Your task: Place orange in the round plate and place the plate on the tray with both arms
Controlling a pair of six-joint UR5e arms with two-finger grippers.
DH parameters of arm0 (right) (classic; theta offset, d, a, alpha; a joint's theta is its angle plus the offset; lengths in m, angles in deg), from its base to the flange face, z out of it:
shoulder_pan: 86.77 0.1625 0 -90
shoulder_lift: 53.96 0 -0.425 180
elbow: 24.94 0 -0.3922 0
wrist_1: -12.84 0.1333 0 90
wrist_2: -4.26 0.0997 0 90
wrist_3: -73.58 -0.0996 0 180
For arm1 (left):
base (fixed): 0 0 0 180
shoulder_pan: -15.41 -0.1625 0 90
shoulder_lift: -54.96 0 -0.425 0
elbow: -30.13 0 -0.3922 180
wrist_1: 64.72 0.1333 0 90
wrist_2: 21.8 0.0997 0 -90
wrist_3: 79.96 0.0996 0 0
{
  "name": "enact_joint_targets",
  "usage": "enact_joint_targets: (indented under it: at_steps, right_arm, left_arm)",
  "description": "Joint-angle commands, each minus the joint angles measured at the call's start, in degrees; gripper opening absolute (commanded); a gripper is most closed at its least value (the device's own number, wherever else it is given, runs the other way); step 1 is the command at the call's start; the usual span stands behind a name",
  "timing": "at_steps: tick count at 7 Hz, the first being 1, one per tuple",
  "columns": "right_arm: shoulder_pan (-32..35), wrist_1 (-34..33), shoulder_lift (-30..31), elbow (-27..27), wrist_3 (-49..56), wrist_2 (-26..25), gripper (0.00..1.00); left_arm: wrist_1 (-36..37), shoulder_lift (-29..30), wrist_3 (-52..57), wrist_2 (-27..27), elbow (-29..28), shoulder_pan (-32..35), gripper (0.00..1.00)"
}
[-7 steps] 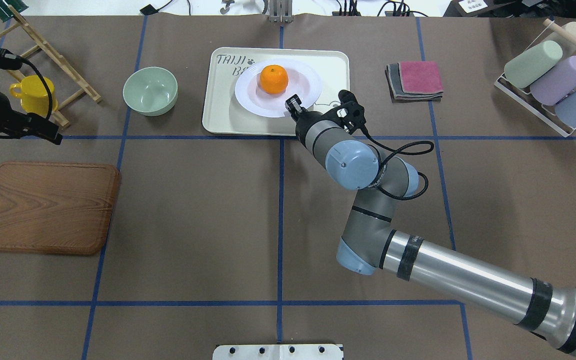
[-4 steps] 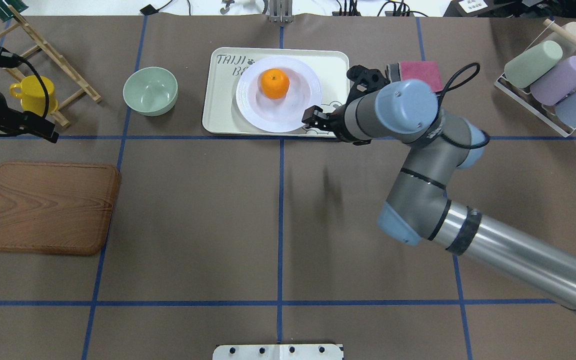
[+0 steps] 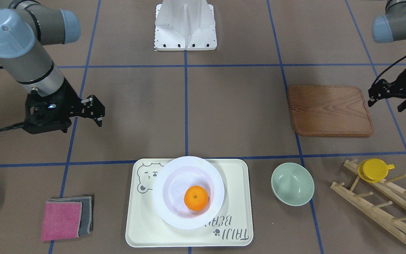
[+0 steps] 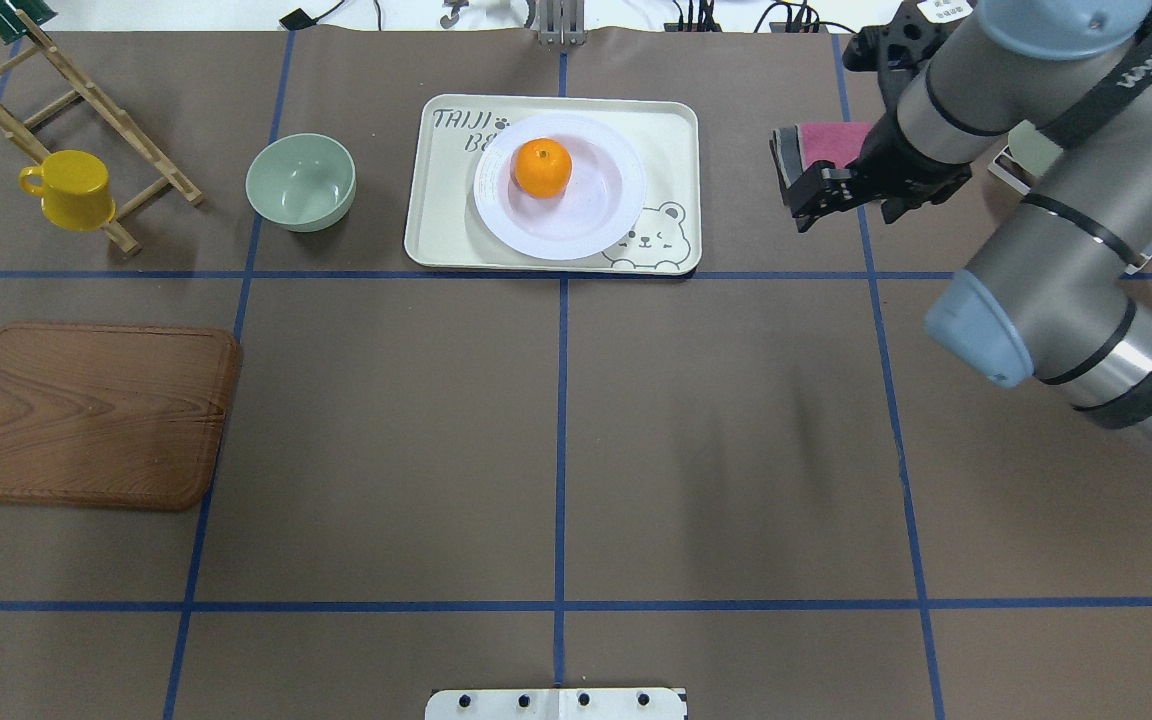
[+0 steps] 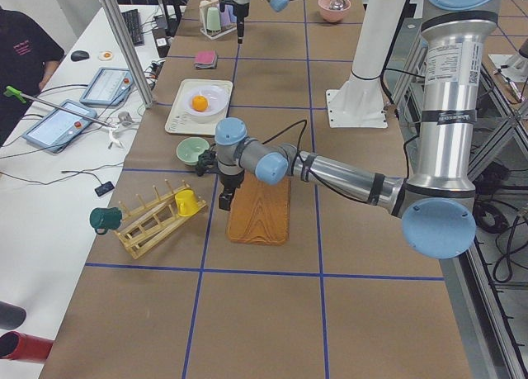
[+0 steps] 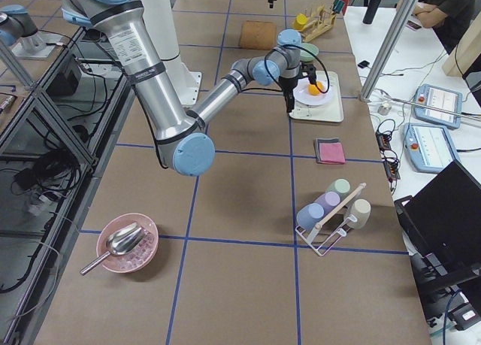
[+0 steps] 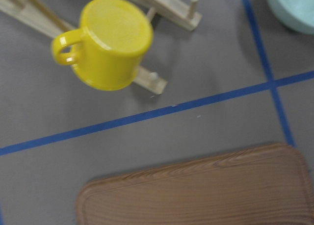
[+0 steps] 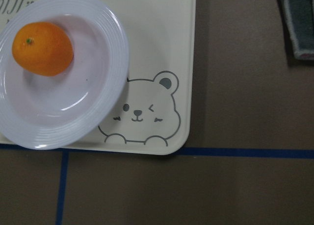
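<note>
The orange (image 4: 541, 167) lies inside the white round plate (image 4: 586, 215), off-centre toward its far left. The plate rests on the cream tray (image 4: 666, 140) with the bear drawing. My right gripper (image 4: 808, 200) hangs open and empty to the right of the tray, by the folded cloths, well apart from the plate. In the front-facing view the right gripper (image 3: 96, 110) shows its fingers spread. My left gripper (image 3: 384, 106) hovers beyond the wooden board's outer end, open with nothing in it. The right wrist view looks down on the orange (image 8: 42, 48), the plate (image 8: 105, 83) and the tray (image 8: 162, 38).
A mint-green bowl (image 4: 300, 182) stands left of the tray. A yellow cup (image 4: 71, 188) hangs on a wooden rack (image 4: 151, 160) at far left. A brown wooden board (image 4: 96, 415) lies at near left. Folded pink and grey cloths (image 3: 65, 217) and a rack of cups (image 4: 1086, 150) sit at right.
My right arm has swung away from the plate's near rim, off to the right toward the cloths. The left gripper has drawn further left, nearly out of the overhead view. The plate has settled slightly.
</note>
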Motion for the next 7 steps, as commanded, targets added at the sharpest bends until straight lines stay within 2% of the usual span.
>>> enact_joint_targets:
  at_steps: [1, 2, 3, 4, 5, 7]
  right_arm:
    - [8.63, -0.01, 4.43, 2.24, 3.22, 1.34, 1.00]
    - [12.49, -0.70, 5.73, 1.89, 4.09, 1.70, 1.00]
    - [17.57, -1.14, 12.18, 2.06, 12.98, 6.75, 1.00]
    - [25.28, -1.67, 18.68, 0.50, 29.94, 10.54, 1.00]
    - [29.10, -4.02, 22.58, -1.61, 40.47, 10.05, 1.00]
    - [31.77, -3.61, 30.66, -2.51, 42.69, 10.66, 1.00]
  left_arm:
    - [-0.37, -4.88, 8.41, -0.47, -2.12, 5.18, 0.98]
    - [-0.37, -5.94, 10.87, -0.47, -2.91, 6.86, 0.98]
    - [-0.29, -6.04, 11.94, -1.42, -4.05, 8.79, 0.98]
    - [-0.03, -5.95, 11.95, -4.57, -4.84, 9.16, 0.98]
    - [0.06, -6.12, 11.86, -4.77, -4.85, 9.33, 0.98]
    - [0.15, -6.12, 11.34, -4.95, -4.94, 9.95, 0.98]
